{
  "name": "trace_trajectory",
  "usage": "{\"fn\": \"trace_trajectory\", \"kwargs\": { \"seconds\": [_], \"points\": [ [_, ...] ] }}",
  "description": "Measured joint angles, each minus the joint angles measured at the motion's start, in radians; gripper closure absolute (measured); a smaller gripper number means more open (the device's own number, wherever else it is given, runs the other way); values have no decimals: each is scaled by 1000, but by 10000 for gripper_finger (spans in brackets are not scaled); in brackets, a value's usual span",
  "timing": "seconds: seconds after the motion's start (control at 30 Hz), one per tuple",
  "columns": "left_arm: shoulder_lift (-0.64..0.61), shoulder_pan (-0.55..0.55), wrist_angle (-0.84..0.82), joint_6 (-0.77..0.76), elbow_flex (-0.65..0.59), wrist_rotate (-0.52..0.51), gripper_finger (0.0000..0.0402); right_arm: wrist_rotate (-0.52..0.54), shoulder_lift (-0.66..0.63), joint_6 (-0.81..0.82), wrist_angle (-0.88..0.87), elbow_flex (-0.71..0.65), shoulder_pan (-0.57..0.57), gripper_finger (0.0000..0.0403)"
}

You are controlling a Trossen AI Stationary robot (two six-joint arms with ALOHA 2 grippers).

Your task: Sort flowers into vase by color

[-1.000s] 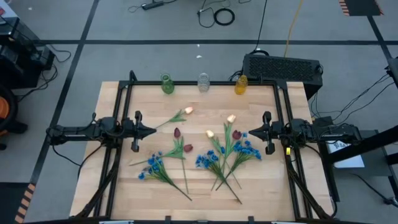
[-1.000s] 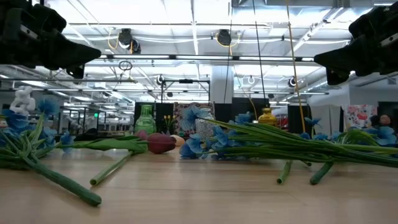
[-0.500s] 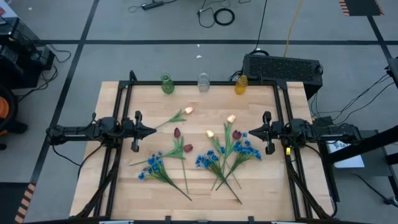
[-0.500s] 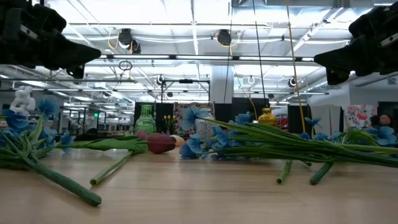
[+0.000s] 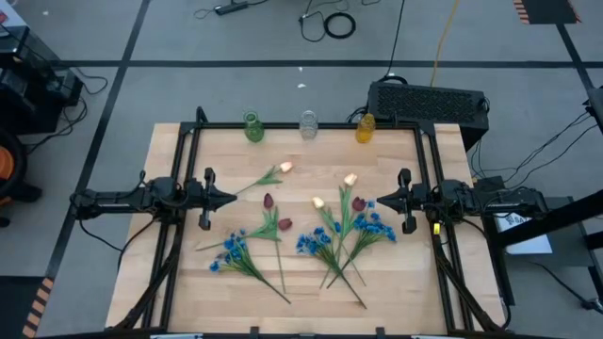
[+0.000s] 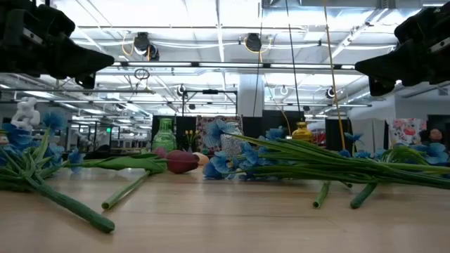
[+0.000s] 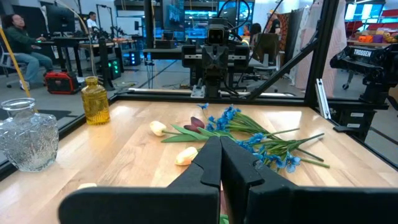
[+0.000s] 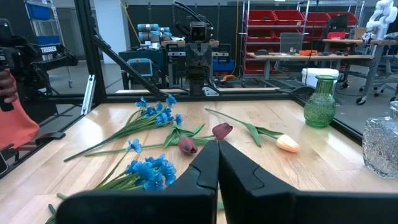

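Note:
Artificial flowers lie loose on the wooden table between my two arms. There are cream tulips (image 5: pixel 285 167) (image 5: pixel 350 179) (image 5: pixel 317 202), dark red tulips (image 5: pixel 268 201) (image 5: pixel 285 224) (image 5: pixel 358 203) and blue bunches (image 5: pixel 229 252) (image 5: pixel 316 242) (image 5: pixel 377 226), with their green stems crossing. My left gripper (image 5: pixel 234 199) (image 7: pixel 219 142) is shut and hovers at the table's left, pointing at the flowers. My right gripper (image 5: pixel 367 201) (image 8: pixel 217 144) is shut and hovers at the right, beside a red tulip. In the low view both grippers (image 6: pixel 105 60) (image 6: pixel 362 67) are well above the tabletop.
Three small vases stand along the far edge: green (image 5: pixel 252 127) (image 8: pixel 322 101), clear glass (image 5: pixel 308 124) (image 7: pixel 28 134) and yellow (image 5: pixel 366 129) (image 7: pixel 95 101). A black frame (image 5: pixel 193 141) runs round the tabletop. Bare wood lies between the vases and the flowers. People sit in the room beyond.

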Motion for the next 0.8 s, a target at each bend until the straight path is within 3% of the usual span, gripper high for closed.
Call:
{"fn": "trace_trajectory", "kwargs": {
  "seconds": [0.8],
  "points": [
    [0,0,-4,50,0,19,400,0,0,0,0,0,0,403]
  ]
}}
